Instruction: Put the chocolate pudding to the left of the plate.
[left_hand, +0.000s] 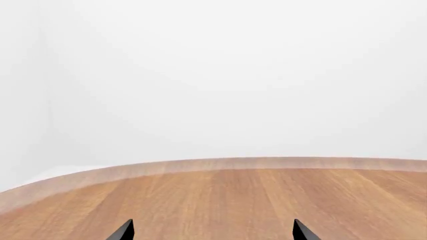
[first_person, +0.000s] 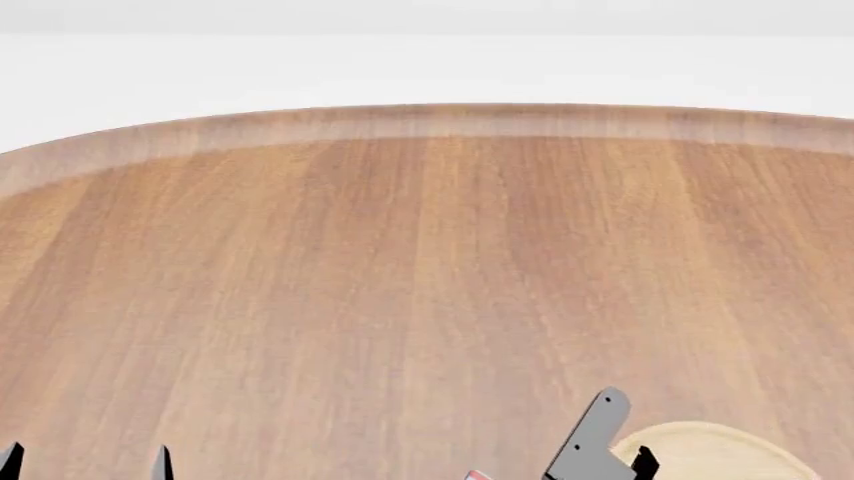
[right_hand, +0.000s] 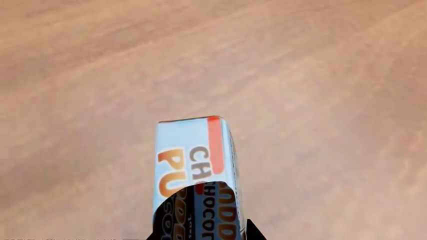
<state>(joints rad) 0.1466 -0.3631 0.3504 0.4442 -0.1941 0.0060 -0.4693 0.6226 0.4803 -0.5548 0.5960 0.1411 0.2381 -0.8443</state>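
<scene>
The right hand (right_hand: 203, 235) was closed on the chocolate pudding (right_hand: 193, 170): in the right wrist view the box stood out between its dark fingertips, which pressed against both sides at the lower edge of the frame. The box seemed to be off the surface (first_person: 427, 280) rather than resting on it, though that view was too close to be sure. In the head view only a red corner of the box (first_person: 477, 475) showed at the frame's lower edge, just left of the right arm's grey bracket, and the plate (first_person: 707, 450) lay just beyond that bracket on the right, partly cut off.

The left hand (left_hand: 213, 232) was open and empty, its two black tips set well apart over bare wood at the near left.

So the pick looked done, and the box was already on the plate's left side. What remained, by my judgement, was to lower it onto the surface beside the plate, release it, and draw the arm clear.
</scene>
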